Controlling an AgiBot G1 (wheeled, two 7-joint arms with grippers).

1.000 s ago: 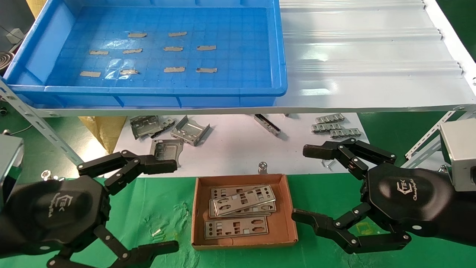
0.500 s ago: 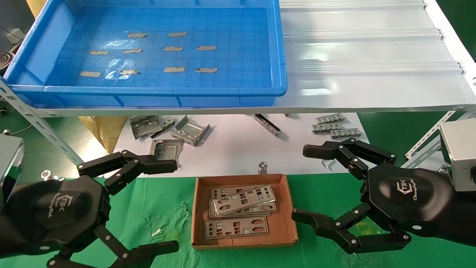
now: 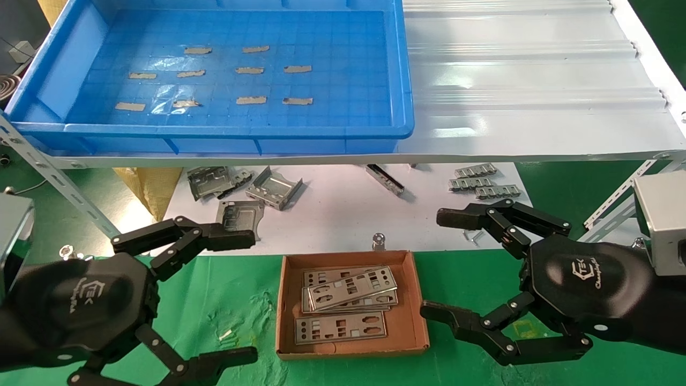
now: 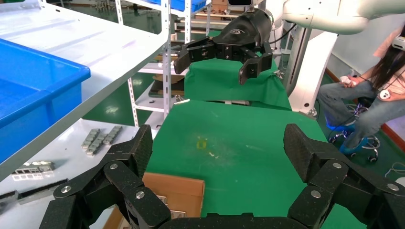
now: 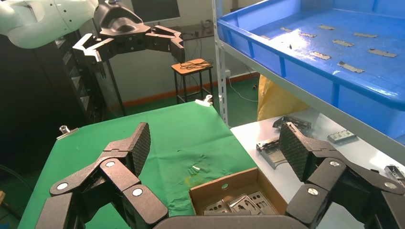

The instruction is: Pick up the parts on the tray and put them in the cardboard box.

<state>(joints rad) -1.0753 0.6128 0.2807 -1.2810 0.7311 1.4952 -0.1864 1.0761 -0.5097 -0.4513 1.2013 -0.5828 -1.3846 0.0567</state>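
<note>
The blue tray [image 3: 407,107] on the white shelf holds only beige tape scraps [image 3: 249,70]; no plates lie in it. Several silvery punched plates [image 3: 351,289] lie stacked in the brown cardboard box [image 3: 415,300] on the green cloth, also seen in the right wrist view [image 5: 239,202]. My left gripper [image 3: 236,295] is open and empty, left of the box. My right gripper [image 3: 442,265] is open and empty, right of the box. Each wrist view shows the other gripper far off, the right gripper [image 4: 217,59] and the left gripper [image 5: 133,45].
Bent grey brackets [image 3: 273,188] and notched strips [image 3: 482,182] lie on the white sheet under the shelf. A small metal knob [image 3: 379,239] stands just behind the box. A slotted shelf post [image 3: 59,182] slants at the left. A seated person [image 4: 367,95] is beyond the table.
</note>
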